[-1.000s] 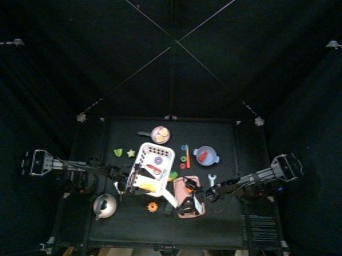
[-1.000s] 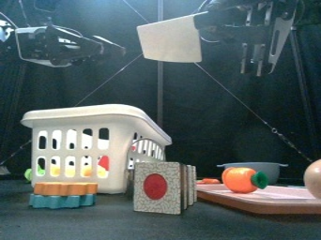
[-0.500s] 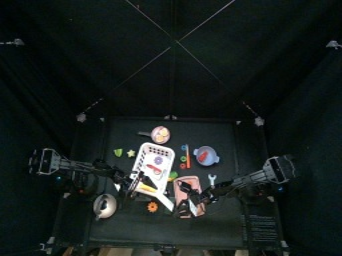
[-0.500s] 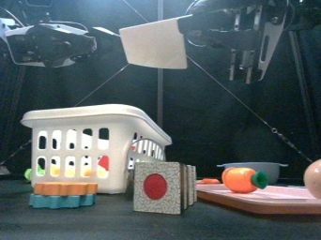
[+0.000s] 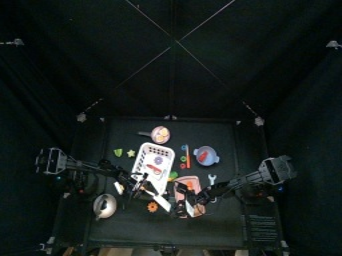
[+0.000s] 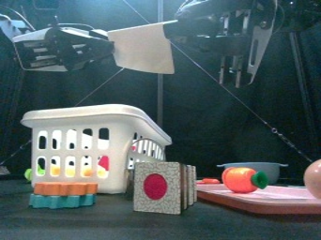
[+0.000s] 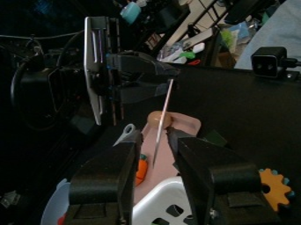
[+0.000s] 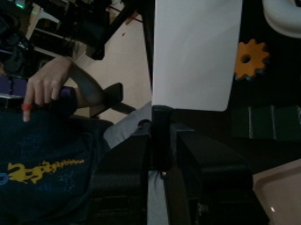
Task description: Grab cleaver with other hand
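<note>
White flat-bladed toy cleaver (image 6: pixel 145 47) held high above the tabletop (image 6: pixel 113 208), just in front of the white slatted plastic basket (image 6: pixel 94 141).
Handle clamped in the right gripper (image 8: pixel 163 119); 2 jaws of the left gripper (image 7: pixel 159 151) spread either side of the blade's thin edge, not touching.
</note>
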You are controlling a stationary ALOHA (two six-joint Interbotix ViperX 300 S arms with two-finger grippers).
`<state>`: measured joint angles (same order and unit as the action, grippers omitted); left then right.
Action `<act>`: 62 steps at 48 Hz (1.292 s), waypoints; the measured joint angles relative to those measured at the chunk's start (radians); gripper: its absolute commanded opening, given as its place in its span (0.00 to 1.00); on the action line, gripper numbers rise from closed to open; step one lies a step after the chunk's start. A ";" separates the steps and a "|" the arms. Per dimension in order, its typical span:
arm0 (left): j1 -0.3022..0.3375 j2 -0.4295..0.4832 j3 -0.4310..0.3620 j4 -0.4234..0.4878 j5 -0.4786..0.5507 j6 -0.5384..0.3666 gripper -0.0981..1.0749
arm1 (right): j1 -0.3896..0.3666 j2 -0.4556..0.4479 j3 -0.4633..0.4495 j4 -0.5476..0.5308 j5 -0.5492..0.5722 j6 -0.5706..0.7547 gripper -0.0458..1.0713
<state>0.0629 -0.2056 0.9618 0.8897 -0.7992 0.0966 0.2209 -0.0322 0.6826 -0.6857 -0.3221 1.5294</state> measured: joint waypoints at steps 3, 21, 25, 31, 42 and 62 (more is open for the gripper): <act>0.000 0.002 0.002 0.003 0.000 0.000 0.68 | -0.006 0.003 -0.002 0.000 0.000 0.000 0.54; -0.002 0.012 -0.009 0.020 -0.002 0.000 0.65 | -0.014 0.023 -0.017 -0.003 0.000 0.000 0.54; 0.000 0.012 -0.009 0.020 0.000 0.000 0.61 | -0.015 0.023 -0.017 -0.003 0.000 0.002 0.54; 0.000 0.012 -0.009 0.020 0.000 0.000 0.52 | -0.015 0.023 -0.017 -0.005 -0.002 0.000 0.54; -0.003 0.014 -0.009 0.021 0.000 0.002 0.43 | -0.020 0.023 -0.017 -0.006 -0.002 0.000 0.59; 0.002 0.014 -0.009 0.021 0.000 0.000 0.43 | -0.041 -0.008 -0.014 -0.015 0.049 -0.002 0.98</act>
<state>0.0644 -0.1917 0.9526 0.9112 -0.7992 0.0966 0.1795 -0.0399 0.6688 -0.7010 -0.2730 1.5278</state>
